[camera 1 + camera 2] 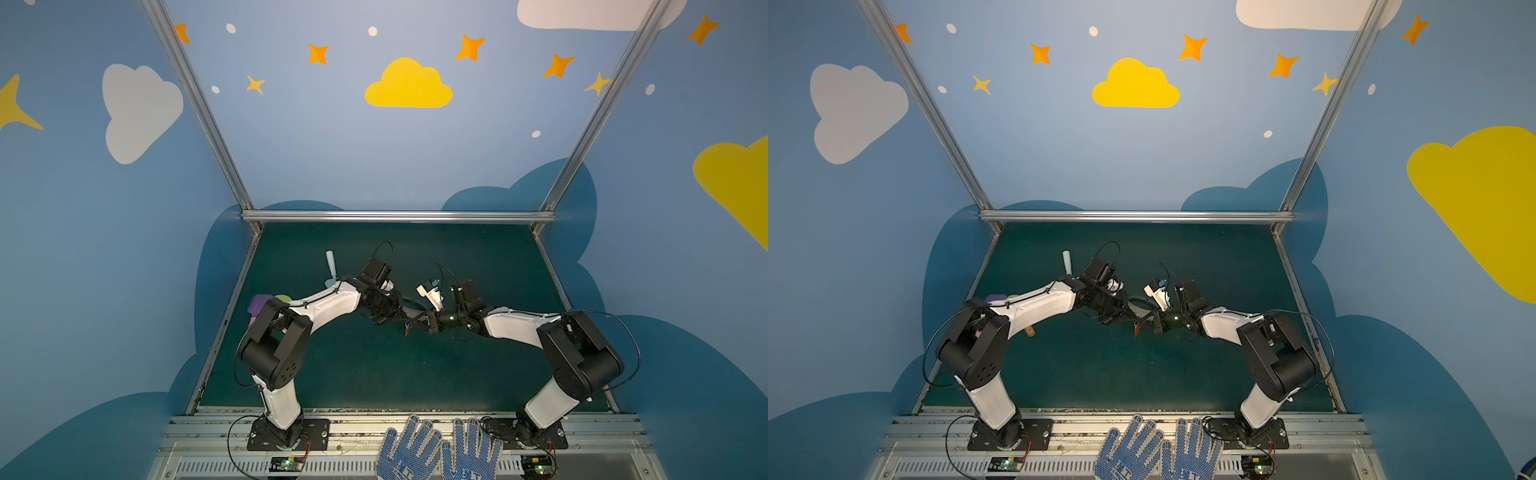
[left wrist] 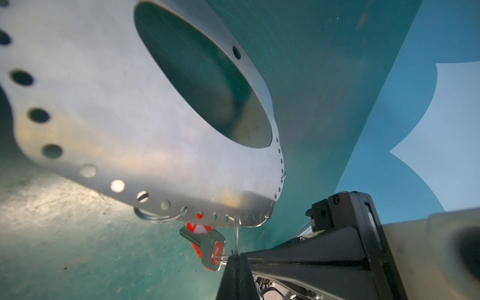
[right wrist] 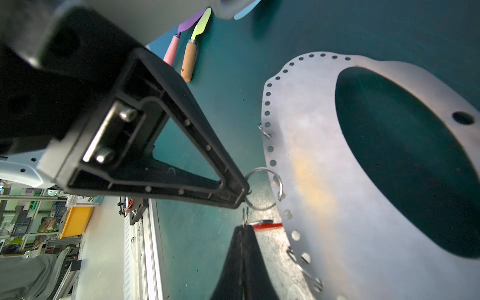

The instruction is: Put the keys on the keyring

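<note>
The keyring [image 2: 124, 124], a flat grey plate with a big oval hole and a rim of small holes, fills the left wrist view and shows in the right wrist view [image 3: 311, 181]. My left gripper [image 3: 245, 193] is shut on a wire ring [image 3: 262, 170] threaded through the plate's rim. Just beside it, my right gripper [image 3: 244, 226] is shut on a thin wire loop that carries the key [image 2: 207, 245], silver with a red-orange head. The key [image 1: 406, 330] hangs under the two meeting grippers mid-table in both top views [image 1: 1137, 329]. Whether the plate rests on the mat I cannot tell.
Pastel toy shovels lie at the left of the green mat: a purple one with a pink handle [image 3: 172, 49], a green one with a cork handle [image 3: 189, 62], a light-blue one [image 1: 331, 266]. Blue dotted gloves [image 1: 440, 451] lie on the front rail. Aluminium posts frame the walls.
</note>
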